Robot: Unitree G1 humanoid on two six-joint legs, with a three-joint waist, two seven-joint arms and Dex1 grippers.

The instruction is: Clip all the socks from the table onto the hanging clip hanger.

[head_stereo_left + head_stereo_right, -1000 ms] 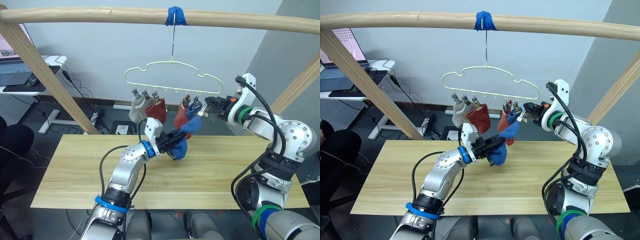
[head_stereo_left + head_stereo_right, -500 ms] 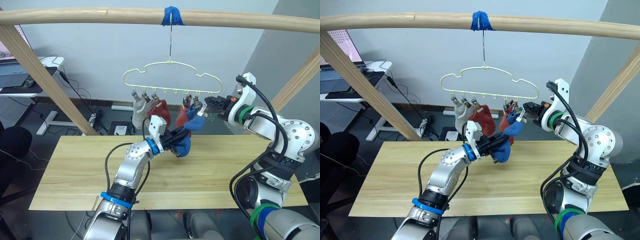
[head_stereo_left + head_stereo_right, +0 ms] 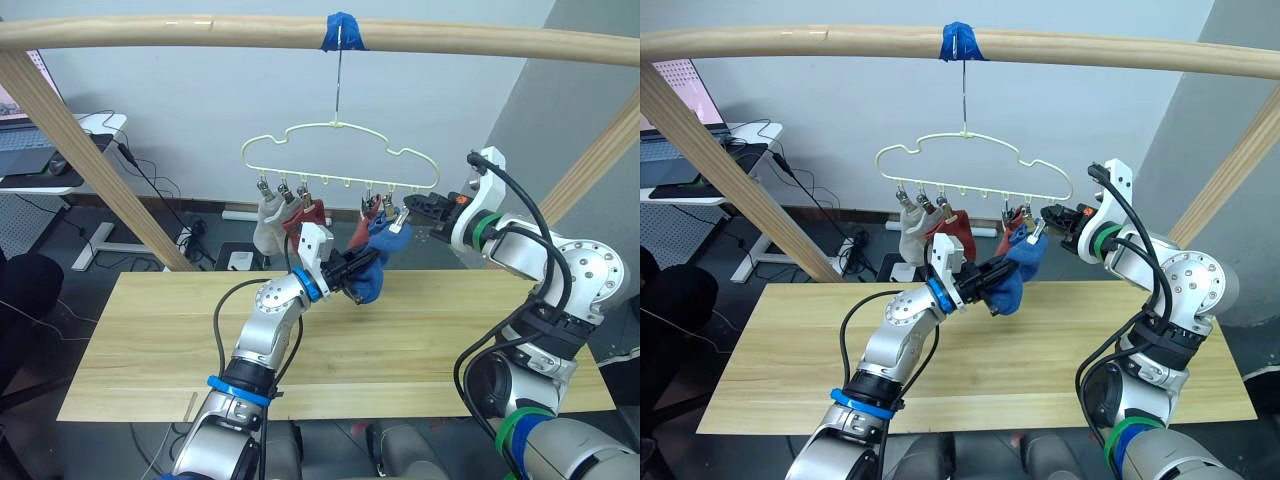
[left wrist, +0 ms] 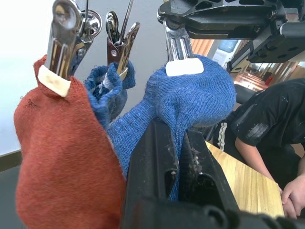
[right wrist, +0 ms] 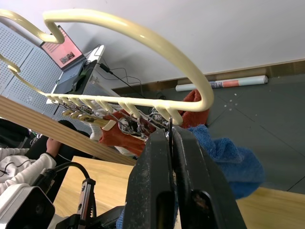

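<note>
Wooden plank table [image 3: 420, 340] sits closest, w/ no socks on its bare top. Above it, left gripper [image 3: 352, 270] pinches a blue sock [image 3: 366, 283] tight, lifting it at 12 o'clock to the clip hanger [image 3: 338, 160]. Right gripper [image 3: 412, 206], from 3 o'clock, is squeezed on a metal clip [image 3: 398, 219]. Rust red sock [image 4: 57, 157] & grey sock [image 3: 266, 226] hang clipped. Wooden rail [image 3: 200, 32] behind holds the hook.

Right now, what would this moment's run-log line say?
left gripper: shut on blue sock | right gripper: shut on end clip | clip hanger: five socks hanging | table
</note>
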